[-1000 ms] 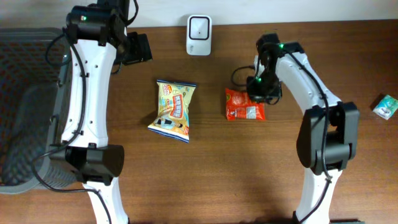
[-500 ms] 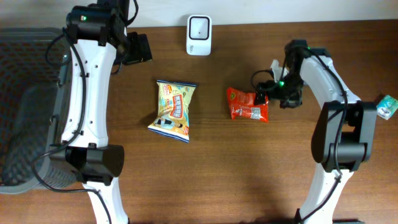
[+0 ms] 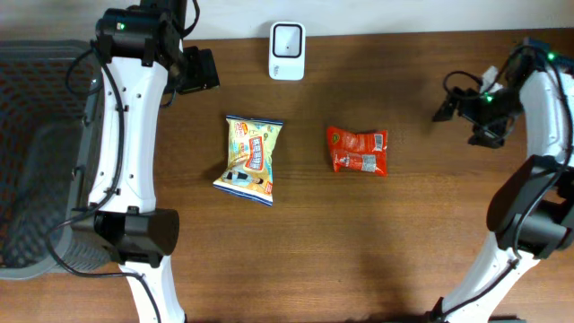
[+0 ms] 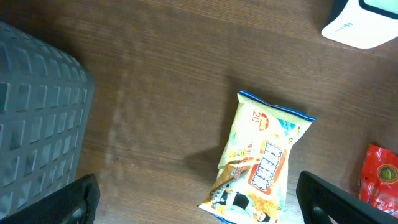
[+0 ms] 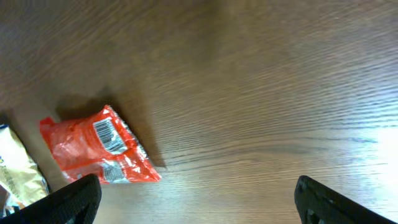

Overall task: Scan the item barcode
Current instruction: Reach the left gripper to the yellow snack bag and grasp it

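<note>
**A:** Since a second ago the red packet (image 3: 358,151) has been let go, and the right fingers (image 5: 68,202) have been drawn well away from it. They are spread wide, with nothing held.

**B:** Where is it found now?

**A:** Flat on the desk (image 3: 430,233), to the left of the right fingers, barcode (image 5: 107,132) upward. The left fingers (image 4: 62,202) are also spread wide and empty, far from the packet.

**B:** How is the step best done?

**A:** Probably an edge should be pinched so the barcode is left uncovered. It should then be turned toward the scanner (image 3: 287,39) and held steady.
</note>
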